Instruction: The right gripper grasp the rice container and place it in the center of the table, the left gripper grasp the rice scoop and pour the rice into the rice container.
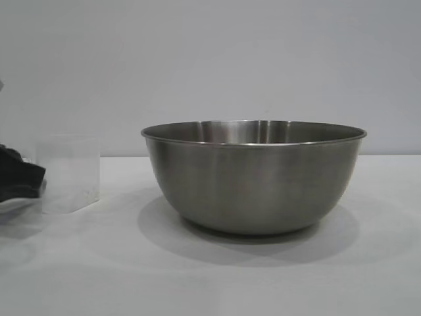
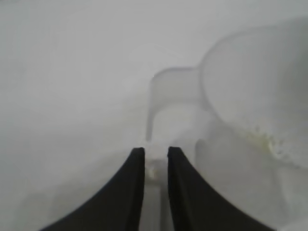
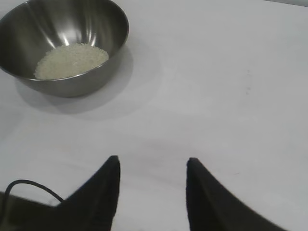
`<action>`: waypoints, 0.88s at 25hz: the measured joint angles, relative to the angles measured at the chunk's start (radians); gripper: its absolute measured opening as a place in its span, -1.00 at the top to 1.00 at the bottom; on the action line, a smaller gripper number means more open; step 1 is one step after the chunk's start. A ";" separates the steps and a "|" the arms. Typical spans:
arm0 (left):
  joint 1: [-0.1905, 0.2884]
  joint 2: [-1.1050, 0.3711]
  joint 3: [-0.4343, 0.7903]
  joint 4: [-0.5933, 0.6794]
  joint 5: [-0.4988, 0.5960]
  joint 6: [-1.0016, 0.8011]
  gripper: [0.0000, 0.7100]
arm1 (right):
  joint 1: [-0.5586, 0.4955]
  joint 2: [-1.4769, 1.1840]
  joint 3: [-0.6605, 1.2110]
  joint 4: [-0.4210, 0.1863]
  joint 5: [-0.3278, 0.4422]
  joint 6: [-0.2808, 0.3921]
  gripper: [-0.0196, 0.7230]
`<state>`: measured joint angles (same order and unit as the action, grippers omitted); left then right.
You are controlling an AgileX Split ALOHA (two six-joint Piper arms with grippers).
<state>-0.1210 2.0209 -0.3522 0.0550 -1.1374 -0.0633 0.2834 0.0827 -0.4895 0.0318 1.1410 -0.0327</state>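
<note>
The rice container (image 1: 253, 178), a big steel bowl, stands on the white table (image 1: 210, 283) at the centre. In the right wrist view it (image 3: 113, 29) holds a heap of rice (image 3: 71, 60). The rice scoop (image 1: 68, 172), a translucent cup, stands upright on the table to the bowl's left. My left gripper (image 1: 20, 176) is at its far side. In the left wrist view that gripper (image 2: 156, 153) is shut on the scoop's handle (image 2: 168, 96), and a few grains (image 2: 269, 140) cling inside the cup (image 2: 260, 82). My right gripper (image 3: 153, 163) is open and empty over bare table, well away from the bowl.
A plain pale wall stands behind the table. Bare tabletop (image 3: 216, 96) lies between the right gripper and the bowl, and in front of the bowl.
</note>
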 joint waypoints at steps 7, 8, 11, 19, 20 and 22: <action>0.183 -0.092 -0.040 0.086 0.000 -0.066 0.47 | 0.000 0.000 0.000 0.000 0.000 0.000 0.15; 0.196 -0.119 -0.047 0.102 0.000 -0.066 0.47 | 0.000 0.000 0.000 0.000 0.000 0.000 0.15; 0.203 -0.276 -0.050 0.129 0.093 -0.066 0.47 | 0.000 0.000 0.000 0.000 0.000 0.000 0.15; 0.088 -0.861 -0.050 0.181 0.824 -0.105 0.47 | 0.000 0.000 0.000 -0.002 0.000 0.000 0.15; 0.061 -0.954 -0.048 0.181 0.906 -0.123 0.47 | 0.000 0.000 0.000 -0.002 0.000 0.000 0.15; 0.011 -1.124 -0.046 0.176 1.105 -0.137 0.47 | 0.000 0.000 0.000 -0.002 0.000 0.000 0.15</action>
<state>-0.1096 0.8965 -0.3981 0.2309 -0.0323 -0.2005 0.2834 0.0827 -0.4895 0.0300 1.1410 -0.0327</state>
